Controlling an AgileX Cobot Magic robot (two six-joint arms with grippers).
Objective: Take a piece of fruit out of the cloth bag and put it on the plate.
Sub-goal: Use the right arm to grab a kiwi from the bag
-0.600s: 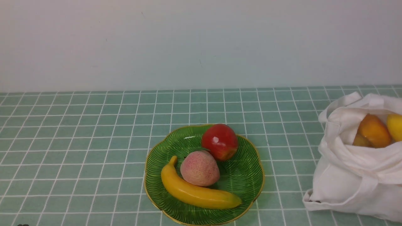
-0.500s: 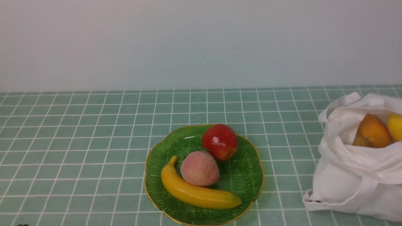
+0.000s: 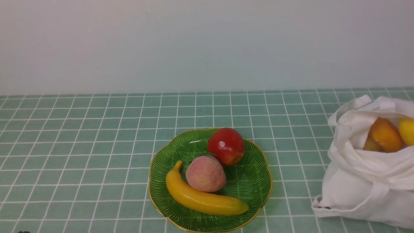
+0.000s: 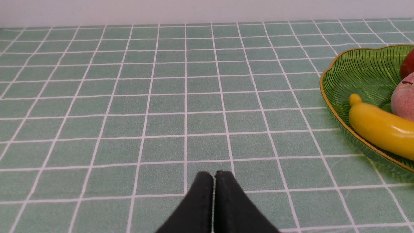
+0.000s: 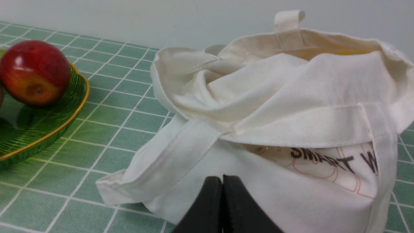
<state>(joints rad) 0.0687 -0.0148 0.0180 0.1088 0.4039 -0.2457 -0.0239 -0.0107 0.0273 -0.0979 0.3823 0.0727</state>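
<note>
Left gripper point(image 4: 213, 177) and right gripper point(image 5: 222, 181) both pressed together, empty; small olive-brown fruit point(image 3: 371, 145) inside soft white cloth bag point(image 3: 355, 184), right of round green ribbed plate point(image 3: 255, 183).

Only the fingertips of the robot show. The left gripper point(image 4: 213, 176) ends in two matte black fingers point(image 4: 197, 210). Each is a smooth wedge, broad toward the wrist and narrowing to a small rounded tip. Their inner faces are flat and straight, with only a hairline seam between them, and the outer edges slope away evenly. The right gripper point(image 5: 222, 181) looks the same: two plain black tapering fingers point(image 5: 241, 213) with blunt rounded ends and a dull finish. In the front view a dark speck point(image 3: 23, 231) at the near left edge is too small to identify.
</note>
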